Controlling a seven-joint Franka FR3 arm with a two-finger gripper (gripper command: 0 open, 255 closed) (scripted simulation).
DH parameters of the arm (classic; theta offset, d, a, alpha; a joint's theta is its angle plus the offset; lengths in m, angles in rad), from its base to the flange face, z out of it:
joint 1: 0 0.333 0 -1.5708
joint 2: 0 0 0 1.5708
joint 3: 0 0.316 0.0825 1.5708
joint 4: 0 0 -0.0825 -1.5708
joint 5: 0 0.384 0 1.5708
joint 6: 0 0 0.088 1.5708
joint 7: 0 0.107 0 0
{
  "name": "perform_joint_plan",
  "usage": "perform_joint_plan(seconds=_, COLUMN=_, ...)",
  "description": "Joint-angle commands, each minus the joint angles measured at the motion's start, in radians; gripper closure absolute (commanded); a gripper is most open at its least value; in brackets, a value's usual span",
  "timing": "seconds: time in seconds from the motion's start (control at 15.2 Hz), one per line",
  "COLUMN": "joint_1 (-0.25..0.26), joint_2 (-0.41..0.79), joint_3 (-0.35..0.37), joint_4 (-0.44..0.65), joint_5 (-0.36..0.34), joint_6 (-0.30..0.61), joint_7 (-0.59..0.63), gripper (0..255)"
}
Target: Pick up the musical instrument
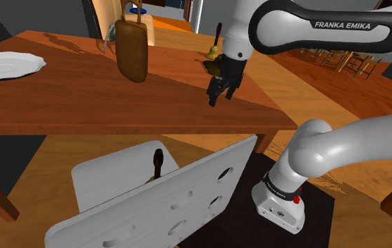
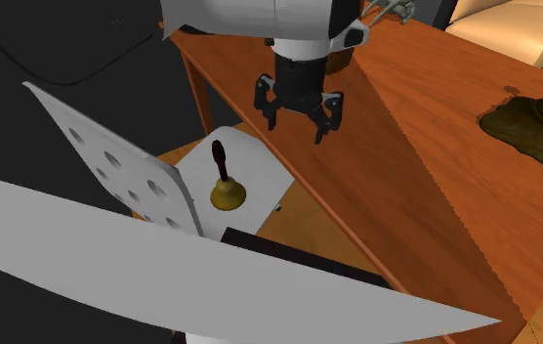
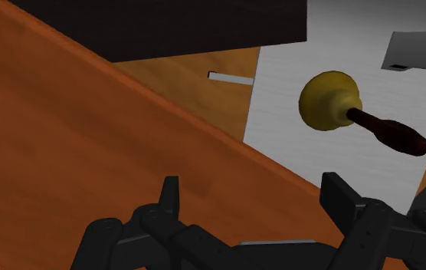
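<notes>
Pincer: the black pincer (image 2: 297, 117) hangs over the edge of the worktop in the upper middle of the second exterior view. Its fingers are spread wide and hold nothing.
Hand bell: a brass hand bell (image 2: 224, 182) with a dark handle stands upright on the chair seat, left of centre in that view. It is lower than the worktop and well apart from the pincer.
Chair: a white chair (image 2: 256, 156), its back pierced with round holes, is drawn up to the worktop edge.
Worktop: the brown wooden worktop (image 2: 426, 156) fills the right of that frame.
Doing the step well: in my judgement, first move out past the worktop edge. Then descend over the seat with one finger on each side of the handle. Close on the handle, not the flared body.
Hard to make out: in the shoulder view's lower centre, the chair back covers the bell's body. At top centre, the arm partly covers a small yellow object (image 1: 212, 51) with a dark stick. I cannot tell what it is.
</notes>
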Motion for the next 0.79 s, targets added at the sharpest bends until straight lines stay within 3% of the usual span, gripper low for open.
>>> perform_joint_plan(seconds=0.0, joint_1=0.011, joint_2=0.027, joint_3=0.043, joint_4=-0.013, joint_5=0.03, joint_6=0.053, joint_7=0.052, gripper=0)
perform_joint_plan(seconds=0.4, joint_1=0.036, joint_2=0.145, joint_3=0.182, joint_4=-0.029, joint_5=0.1, joint_6=0.225, joint_7=0.207, gripper=0)
perform_joint_plan(seconds=0.73, joint_1=0.032, joint_2=0.289, joint_3=0.304, joint_4=0.002, joint_5=0.117, joint_6=0.371, joint_7=0.344, gripper=0)
